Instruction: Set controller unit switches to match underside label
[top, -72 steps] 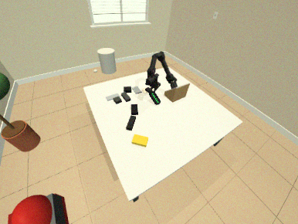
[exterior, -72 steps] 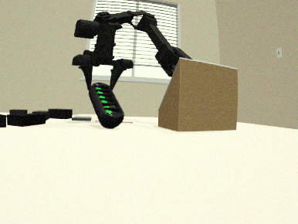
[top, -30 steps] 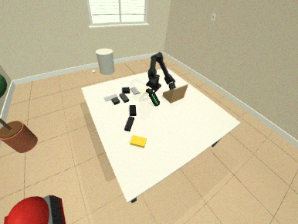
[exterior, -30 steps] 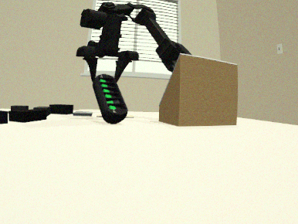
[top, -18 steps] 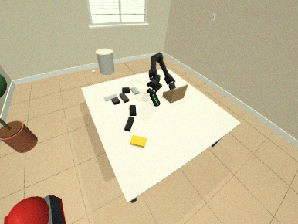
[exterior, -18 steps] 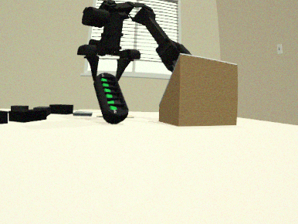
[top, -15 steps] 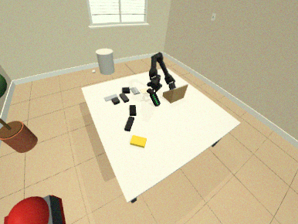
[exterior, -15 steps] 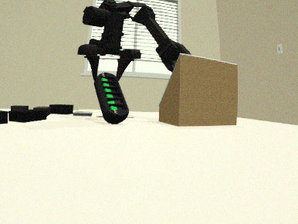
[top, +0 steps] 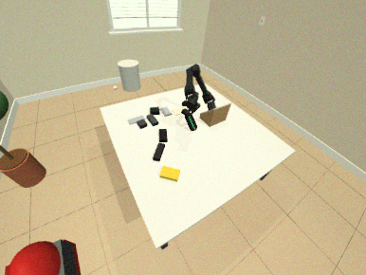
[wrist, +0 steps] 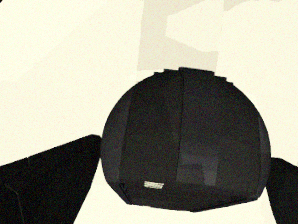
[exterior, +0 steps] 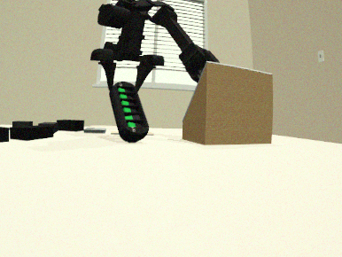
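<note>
The dark grey controller unit [top: 191, 121] [exterior: 128, 111] [wrist: 155, 125] is steeply tilted, nearly on end, with its switch face toward the exterior camera. A row of rockers with green left parts shows there; exact switch states are hard to read. Its lower end is close to the bench [top: 204, 190] [exterior: 168, 195]; I cannot tell if it touches. My gripper [top: 187, 112] [exterior: 123, 89] [wrist: 185, 155] is shut on the unit's upper end, one finger on each side. The wrist view shows the rounded end with a small pale mark. The underside label is hidden.
A brown wedge-shaped block [top: 215, 115] [exterior: 239, 106] stands right of the unit. Black modules [top: 163, 135] [top: 158, 152] [exterior: 32, 133], pale plates [top: 136, 119] [top: 165, 111] and a yellow block [top: 170, 174] lie elsewhere on the bench.
</note>
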You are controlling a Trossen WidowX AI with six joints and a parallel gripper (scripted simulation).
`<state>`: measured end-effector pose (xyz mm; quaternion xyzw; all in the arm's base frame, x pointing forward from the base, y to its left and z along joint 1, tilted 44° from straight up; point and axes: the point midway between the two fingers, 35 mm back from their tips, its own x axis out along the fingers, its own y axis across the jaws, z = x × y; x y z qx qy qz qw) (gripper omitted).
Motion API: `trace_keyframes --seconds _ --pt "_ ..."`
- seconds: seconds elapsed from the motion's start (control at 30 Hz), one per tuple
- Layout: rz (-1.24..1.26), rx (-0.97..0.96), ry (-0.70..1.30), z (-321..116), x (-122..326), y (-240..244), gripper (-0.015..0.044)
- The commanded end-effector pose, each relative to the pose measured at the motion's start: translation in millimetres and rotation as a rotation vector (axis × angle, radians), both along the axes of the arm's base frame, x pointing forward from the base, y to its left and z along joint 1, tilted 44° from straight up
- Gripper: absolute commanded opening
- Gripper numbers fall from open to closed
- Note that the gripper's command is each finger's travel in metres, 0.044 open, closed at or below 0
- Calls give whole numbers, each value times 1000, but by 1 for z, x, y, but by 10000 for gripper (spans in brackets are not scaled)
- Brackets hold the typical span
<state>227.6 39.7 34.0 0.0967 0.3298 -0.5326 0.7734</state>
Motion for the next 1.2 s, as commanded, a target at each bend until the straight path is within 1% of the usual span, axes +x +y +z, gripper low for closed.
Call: trace_keyframes --seconds 0.0,1.17 --pt "5 1 -7 0 0 4 336" --pt "16 -50 -31 -15 -15 25 336"
